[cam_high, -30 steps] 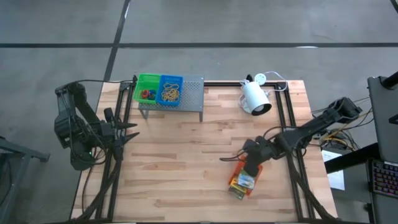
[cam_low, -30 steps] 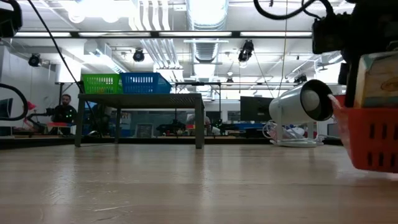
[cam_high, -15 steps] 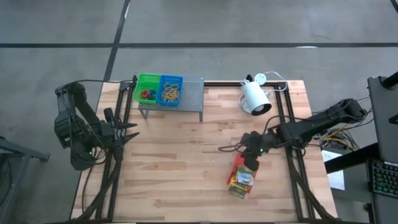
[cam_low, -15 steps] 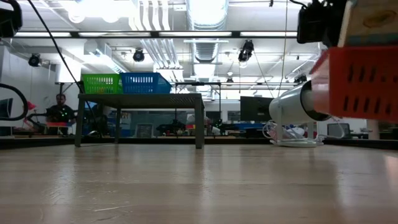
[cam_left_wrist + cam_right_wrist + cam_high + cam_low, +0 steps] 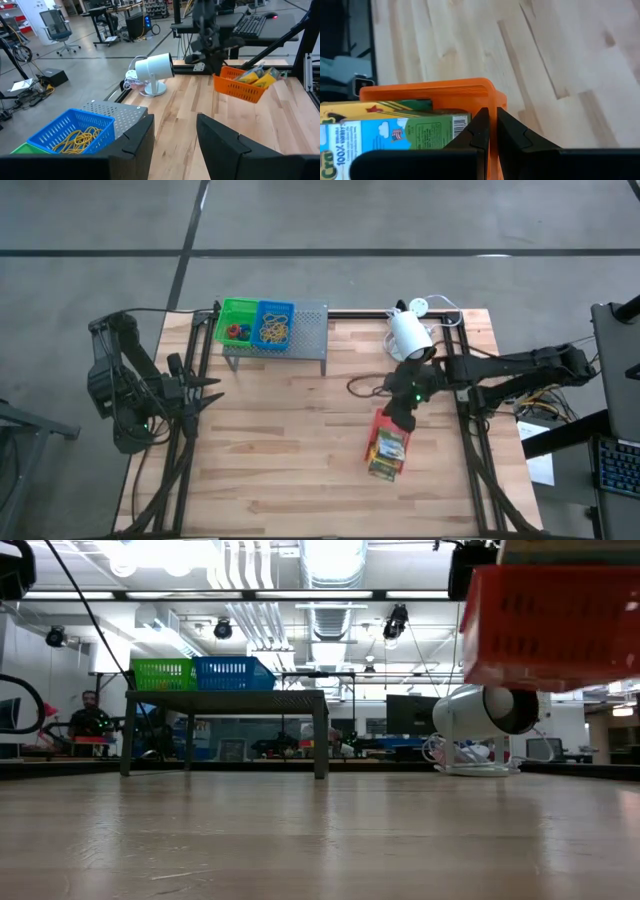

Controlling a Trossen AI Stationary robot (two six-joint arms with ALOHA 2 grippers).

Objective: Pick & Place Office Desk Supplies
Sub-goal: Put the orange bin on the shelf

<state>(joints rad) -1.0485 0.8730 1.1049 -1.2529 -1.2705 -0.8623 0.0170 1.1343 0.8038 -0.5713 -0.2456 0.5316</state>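
A red-orange tray (image 5: 388, 445) holding two printed green and yellow card boxes (image 5: 395, 131) hangs over the table's right half, high above the wood in the low view (image 5: 550, 625). My right gripper (image 5: 404, 408) is shut on its far end. A green tray (image 5: 237, 323) with red and blue loops and a blue tray (image 5: 275, 326) with tan rubber bands stand on the grey shelf (image 5: 308, 330) at the back left. My left gripper (image 5: 175, 142) waits part open over the table's left part, with nothing between its fingers. My right gripper pinches the red-orange tray's far end wall (image 5: 492, 102) at its rim, one finger inside the tray and one outside. The fingers slant down from the far side. The tray is lifted clear of the table, roughly level, with the boxes lying in it.
A white lamp (image 5: 410, 336) lies at the back right, just beyond my right gripper, its cable running to the far edge. Black frame rails run along the table's left, right and far sides. Bare wood lies between the shelf and the tray.
My right gripper has risen and swung toward the far edge, still shut on the tray. The tray has gone up with it, well clear of the wood, and has turned so that its length runs more from far to near.
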